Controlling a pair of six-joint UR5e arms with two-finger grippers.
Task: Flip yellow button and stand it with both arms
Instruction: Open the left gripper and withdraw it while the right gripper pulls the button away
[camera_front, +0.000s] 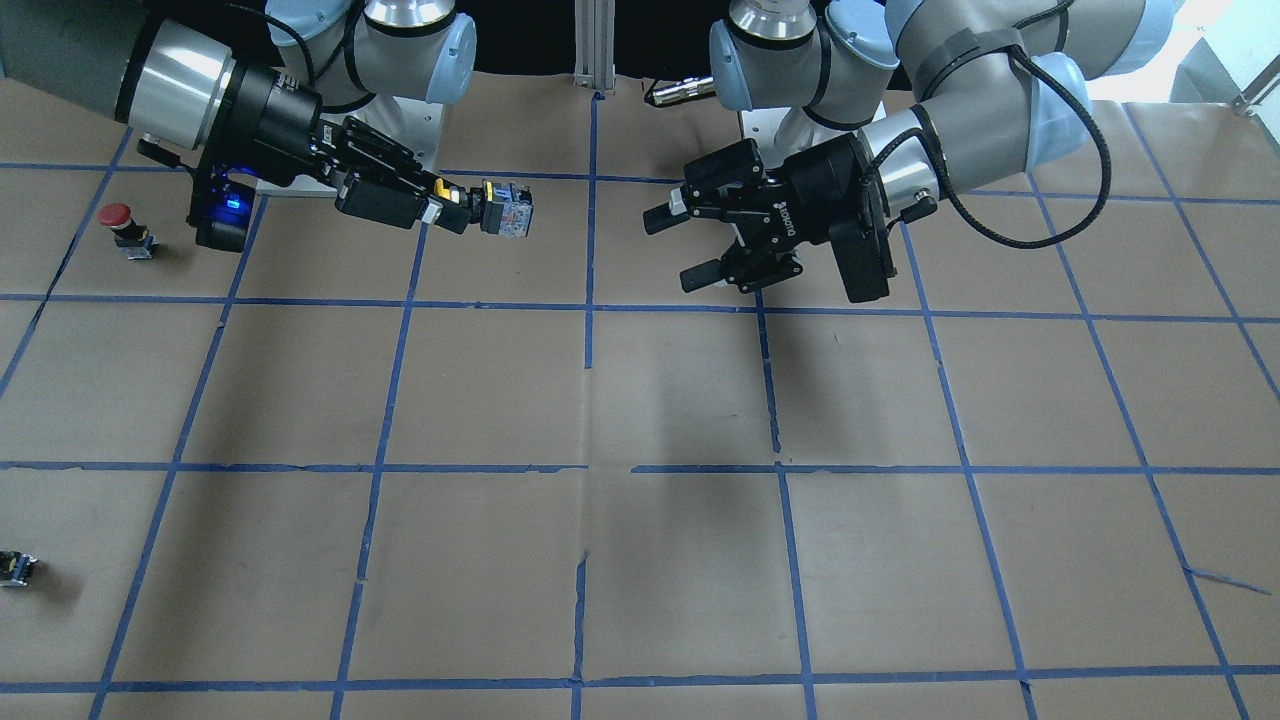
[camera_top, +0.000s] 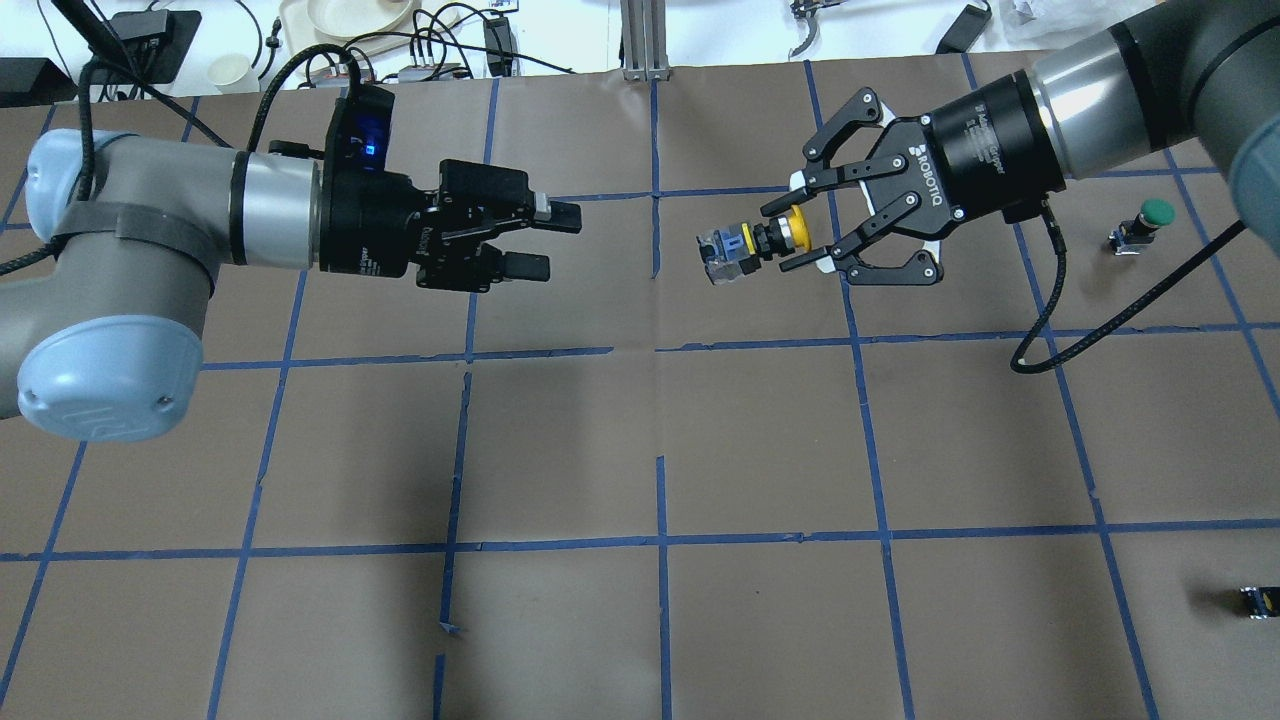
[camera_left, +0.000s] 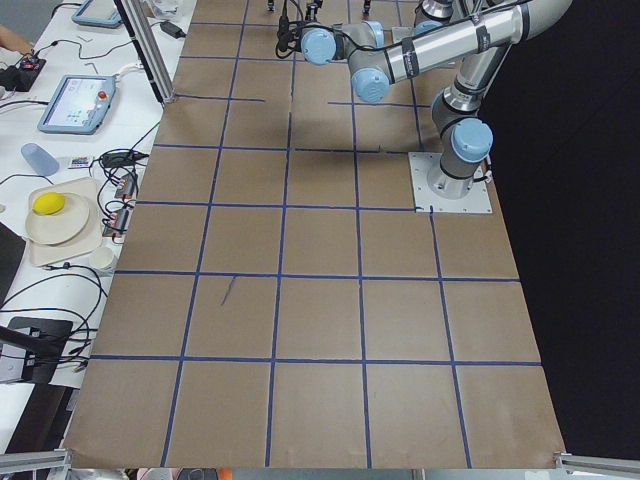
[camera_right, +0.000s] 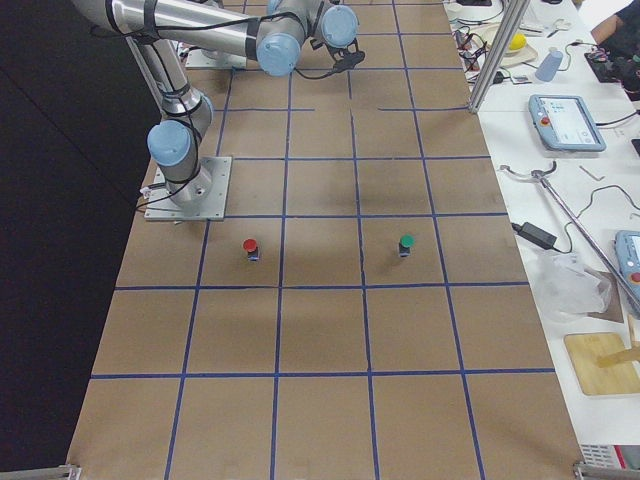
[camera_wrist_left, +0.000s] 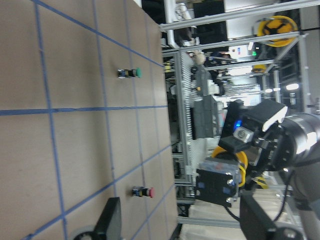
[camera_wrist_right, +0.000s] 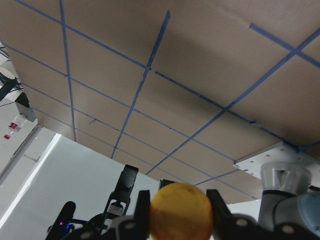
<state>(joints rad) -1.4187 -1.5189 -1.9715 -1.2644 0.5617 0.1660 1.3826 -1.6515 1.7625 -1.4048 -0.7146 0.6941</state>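
Above the middle of the table, the yellow button was held in mid-air.
The right gripper had its jaws drawn in on the button at the yellow-cap end. The blocky switch body pointed toward the left gripper, which hovered well apart from it, jaws partly spread with nothing between them. A green button and a red button stood on the table on the right arm's side.

Right jaws clamped — left jaws spread
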